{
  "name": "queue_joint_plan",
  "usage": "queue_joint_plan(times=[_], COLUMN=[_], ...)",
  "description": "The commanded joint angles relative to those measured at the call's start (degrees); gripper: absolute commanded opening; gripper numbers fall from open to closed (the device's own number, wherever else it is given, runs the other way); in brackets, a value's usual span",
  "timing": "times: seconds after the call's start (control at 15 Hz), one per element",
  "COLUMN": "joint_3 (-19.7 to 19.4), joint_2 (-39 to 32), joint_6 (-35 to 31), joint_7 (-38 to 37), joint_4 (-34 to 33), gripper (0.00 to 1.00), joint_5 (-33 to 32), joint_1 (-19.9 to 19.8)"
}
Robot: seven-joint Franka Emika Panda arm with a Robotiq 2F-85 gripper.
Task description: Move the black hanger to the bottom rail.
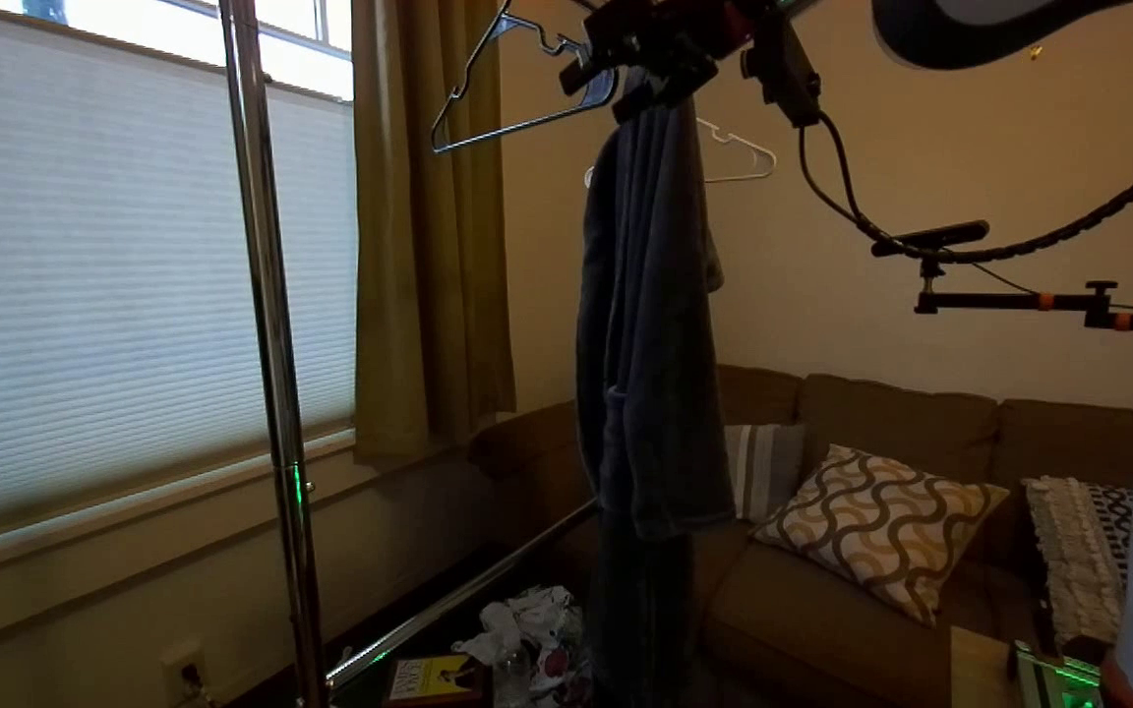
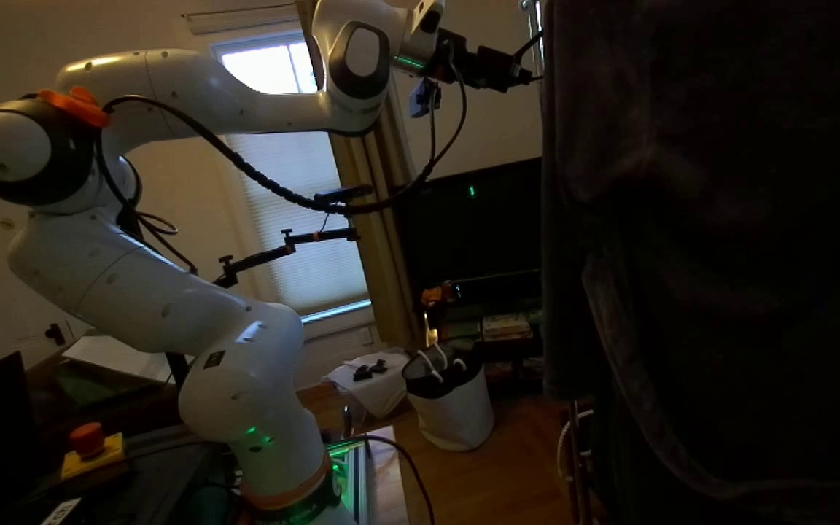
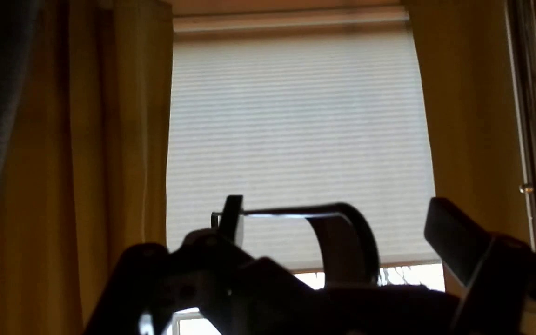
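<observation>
- The Robotiq gripper (image 3: 333, 216) has its two fingers (image 3: 452, 235) spread well apart, and the rounded corner of the black hanger (image 1: 517, 130) lies in the gap between them.
- In the wrist view the left finger crosses the line of the hanger's thin bar (whether the two touch, I cannot tell), while a strip of window blind (image 3: 296, 116) shows between the right finger and the hanger.
- The hanger is high in the scene, left of the long grey-blue robe (image 1: 660, 324) and right of the chrome upright pole (image 1: 267, 295); the top edge of that exterior view cuts off its hook.
- The bottom rail (image 1: 468, 580) runs low down (well below the hanger), from the foot of the pole on the near left to behind the robe.
- A white hanger (image 1: 771, 165) shows to the right of the robe, partly hidden by it.
- In an exterior view a white fabric hamper (image 2: 455, 415) with a black upper band and rope handles stands on the wooden floor (its inside is too dim to read).
- Left of the hamper, a white cloth (image 2: 383, 395) bears small dark items (image 2: 370, 370) (too small to name).
- Crumpled white plastic (image 1: 532, 624) lies right of the rail; its contents cannot be made out.
</observation>
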State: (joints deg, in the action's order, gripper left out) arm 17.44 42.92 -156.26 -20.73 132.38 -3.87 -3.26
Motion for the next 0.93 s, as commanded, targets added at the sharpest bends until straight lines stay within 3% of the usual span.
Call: queue_joint_plan(times=[0.0, 0.2, 0.27, 0.33, 0.47, 0.87], joint_3=[6.28, 11.25, 12.39, 13.59, 15.55, 18.01], joint_2=[2.56, 5.57, 6.22, 6.93, 8.34, 10.44], joint_6=[-5.57, -6.39, -6.19, -6.15, -6.53, -5.55], joint_7=[-7.55, -13.77, -14.96, -16.2, -18.29, -20.43], joint_4=[1.13, 1.49, 1.47, 1.47, 1.63, 1.35], gripper=[1.0, 1.0, 0.95, 0.73, 0.7, 0.22], joint_5=[-1.61, -1.8, -1.66, -1.92, -2.36, -2.33], joint_1=[-8.42, -16.47, -18.35, -20.29, -23.21, -26.43])
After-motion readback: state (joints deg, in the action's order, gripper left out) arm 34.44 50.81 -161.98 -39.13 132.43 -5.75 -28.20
